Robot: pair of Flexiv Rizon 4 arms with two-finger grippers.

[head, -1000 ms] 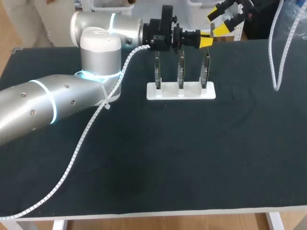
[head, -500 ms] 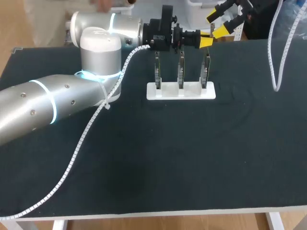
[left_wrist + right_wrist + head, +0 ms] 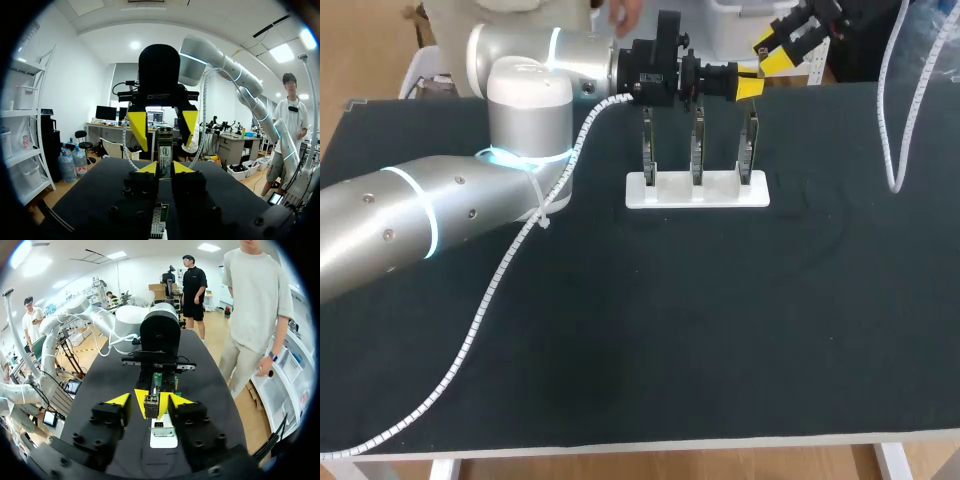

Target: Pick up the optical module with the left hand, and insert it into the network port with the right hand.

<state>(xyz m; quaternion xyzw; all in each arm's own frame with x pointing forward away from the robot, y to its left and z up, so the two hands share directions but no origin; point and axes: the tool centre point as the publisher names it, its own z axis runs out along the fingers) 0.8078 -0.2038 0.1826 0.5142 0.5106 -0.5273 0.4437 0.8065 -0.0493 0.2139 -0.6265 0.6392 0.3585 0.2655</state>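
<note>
Black, silver and yellow over a dark tabletop

We see a black tabletop (image 3: 720,330) with a white stand (image 3: 697,190) near its far edge, holding three grey, metallic upright cards (image 3: 697,150). Our left arm (image 3: 440,215) is brushed silver with glowing pale-blue rings and a white spiral-wrapped cable (image 3: 485,300). The left tool (image 3: 750,88) is black with bright yellow tips, and the right tool (image 3: 782,45) matches it. The optical module (image 3: 165,152) looks greenish with a white label from the left wrist, and silvery at its end from the right wrist.
</note>
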